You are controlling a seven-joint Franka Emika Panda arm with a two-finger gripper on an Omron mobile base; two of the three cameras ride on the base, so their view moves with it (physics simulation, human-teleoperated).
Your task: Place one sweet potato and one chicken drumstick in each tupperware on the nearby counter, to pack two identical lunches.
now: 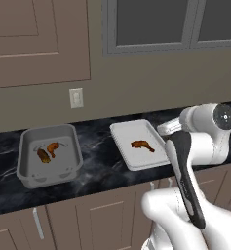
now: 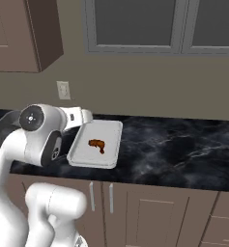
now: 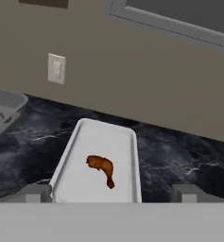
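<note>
- Black marble counter point(image 1: 97, 161) w/ beige wall behind, wall outlet point(image 1: 76, 97) above it, taupe cabinets below.
- Grey tub point(image 1: 48, 154) at left: holds sweet potato point(image 1: 43, 156) + drumstick point(image 1: 52, 147), side by side.
- White tray point(image 1: 139, 144) just right of tub, apart from it: one drumstick point(image 3: 101, 168) near its middle.
- Gripper point(image 3: 111, 191) jaws spread wide, nothing between them, pulled back at tray's near edge, above counter front.

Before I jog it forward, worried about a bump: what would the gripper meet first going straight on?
Probably the whitish tray holding the chicken drumstick, though depth is unclear.
</note>
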